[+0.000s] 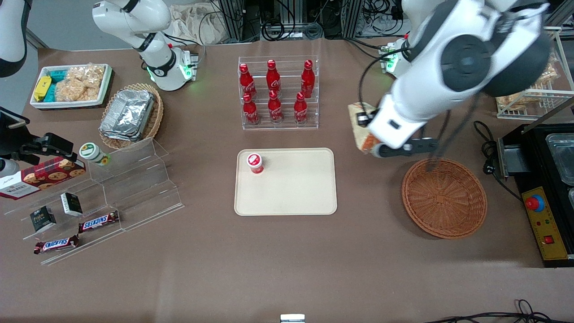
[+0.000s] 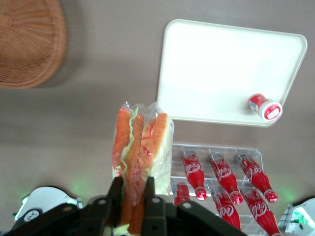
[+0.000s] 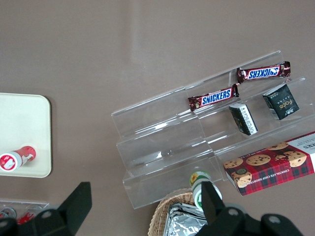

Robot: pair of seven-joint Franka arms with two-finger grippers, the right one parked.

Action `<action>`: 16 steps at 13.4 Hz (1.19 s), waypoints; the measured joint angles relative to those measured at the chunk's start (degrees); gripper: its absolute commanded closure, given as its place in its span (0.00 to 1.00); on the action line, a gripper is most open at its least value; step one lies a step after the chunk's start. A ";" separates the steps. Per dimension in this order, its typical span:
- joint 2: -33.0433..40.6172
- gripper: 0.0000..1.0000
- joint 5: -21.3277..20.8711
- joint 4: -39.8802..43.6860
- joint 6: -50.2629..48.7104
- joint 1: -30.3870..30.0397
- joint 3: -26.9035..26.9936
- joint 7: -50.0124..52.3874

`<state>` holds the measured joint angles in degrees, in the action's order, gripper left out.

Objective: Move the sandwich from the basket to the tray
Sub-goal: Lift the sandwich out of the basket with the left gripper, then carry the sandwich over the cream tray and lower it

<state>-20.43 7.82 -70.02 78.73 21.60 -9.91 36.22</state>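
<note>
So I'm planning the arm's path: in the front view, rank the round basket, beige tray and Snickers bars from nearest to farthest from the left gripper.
The gripper holds the sandwich.
1. Basket, beside it, nearer the camera.
2. Tray, mid-table.
3. Snickers bars, parked arm's end.

Orange-brown woven basket, beige tray

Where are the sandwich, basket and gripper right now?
sandwich (image 2: 139, 142): left wrist view, on its cut edge with the filling.
basket (image 1: 444, 197): front view, on its woven floor.
gripper (image 2: 132, 189): left wrist view, midway between fingertips, shut on the sandwich.
</note>
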 measured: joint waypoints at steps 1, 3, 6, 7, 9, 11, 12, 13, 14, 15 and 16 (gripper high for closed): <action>-2.08 0.88 -0.06 -0.04 1.81 1.71 0.04 0.05; -6.76 0.94 -0.28 -0.15 6.49 3.93 0.16 0.36; -14.08 0.98 -0.42 -0.23 15.38 5.54 0.24 2.78; -16.40 0.97 -1.03 -0.27 18.01 5.87 0.28 3.22; -20.76 0.98 -2.81 -0.50 23.00 6.06 0.39 3.84; -24.46 0.97 -3.13 -0.81 27.87 6.02 0.81 4.55; -25.95 0.97 -3.15 -0.86 29.76 5.99 1.06 4.69; -27.16 0.96 -3.17 -0.89 31.56 5.97 1.21 4.74; -28.12 0.92 -3.19 -0.91 33.10 5.97 1.28 4.80; -28.76 0.81 -3.20 -0.91 34.14 5.96 1.30 5.01; -28.85 0.64 -3.20 -0.86 34.47 5.94 1.30 5.30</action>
<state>-49.28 4.62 -70.88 113.20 27.54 -8.61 41.52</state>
